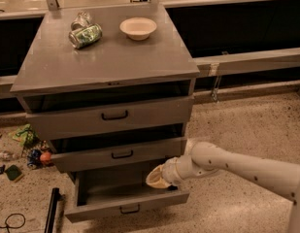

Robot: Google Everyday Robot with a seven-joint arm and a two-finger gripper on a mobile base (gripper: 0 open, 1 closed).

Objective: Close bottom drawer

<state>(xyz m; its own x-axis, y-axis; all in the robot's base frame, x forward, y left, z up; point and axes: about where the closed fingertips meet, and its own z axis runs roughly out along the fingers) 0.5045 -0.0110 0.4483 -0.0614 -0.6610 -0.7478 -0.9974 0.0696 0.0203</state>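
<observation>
The bottom drawer [125,204] of the grey cabinet [106,62] is pulled out, with a narrow front panel and a small black handle [129,209]. The middle drawer [118,155] and the top drawer [110,116] above it stand slightly out. My gripper [158,177] reaches in from the right on a white arm [237,166]. It is over the right part of the open bottom drawer, just behind its front panel.
On the cabinet top lie a crushed green can [85,35] and a white bowl [138,27]. Litter [28,149] lies on the floor left of the cabinet, with a black bar [52,210] beside the bottom drawer. Speckled floor extends to the right.
</observation>
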